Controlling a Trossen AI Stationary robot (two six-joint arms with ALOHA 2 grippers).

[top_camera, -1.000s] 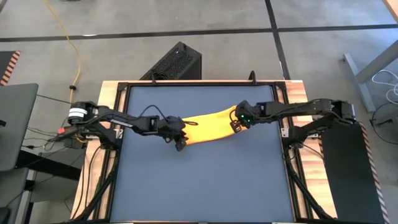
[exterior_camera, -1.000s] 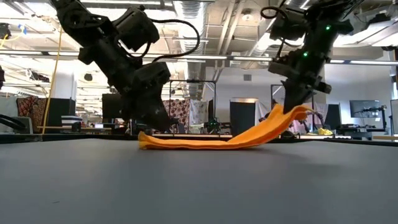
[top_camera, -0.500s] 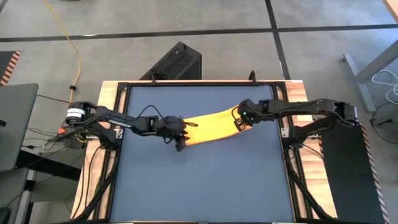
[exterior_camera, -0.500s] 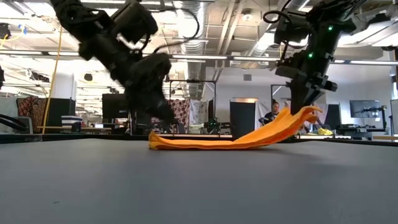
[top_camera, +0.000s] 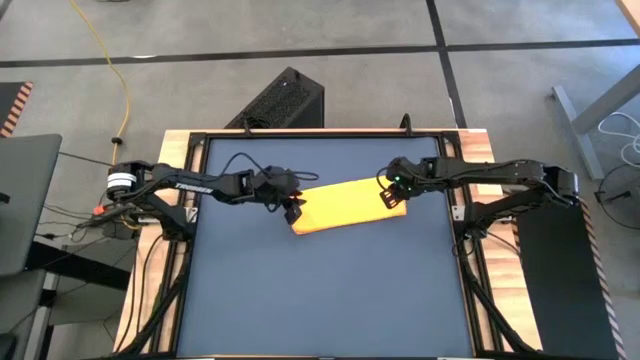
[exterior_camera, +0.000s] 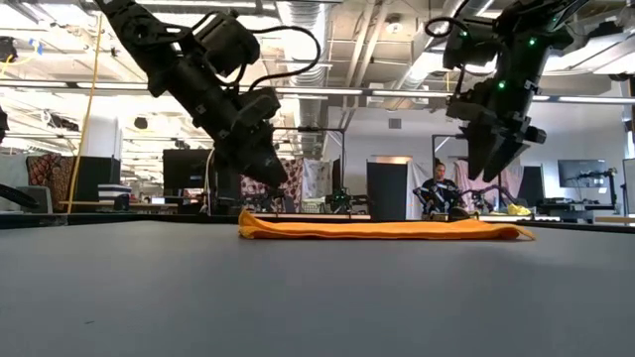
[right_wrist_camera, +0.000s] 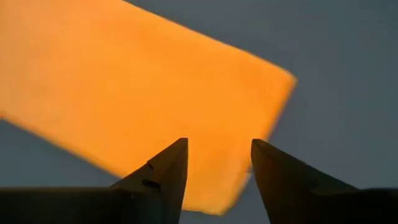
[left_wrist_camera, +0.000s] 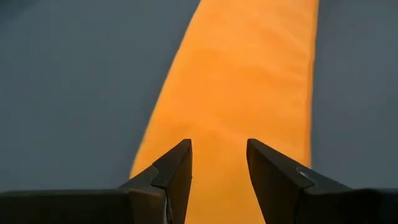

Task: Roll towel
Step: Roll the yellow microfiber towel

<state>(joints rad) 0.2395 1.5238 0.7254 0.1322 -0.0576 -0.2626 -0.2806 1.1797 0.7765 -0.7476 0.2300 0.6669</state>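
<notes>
We see the towel (top_camera: 348,205) flat on the tabletop (top_camera: 320,290) (unrolled), left gripper (top_camera: 293,209) and right gripper (top_camera: 391,196) both spread, empty, above its ends

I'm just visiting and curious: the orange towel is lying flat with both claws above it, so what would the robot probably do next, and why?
Probably the left gripper drops to pinch the near end of the towel and starts curling it over. The towel lies flat and unrolled on the table, and both the left and the right gripper hang open above its ends, holding nothing.
</notes>
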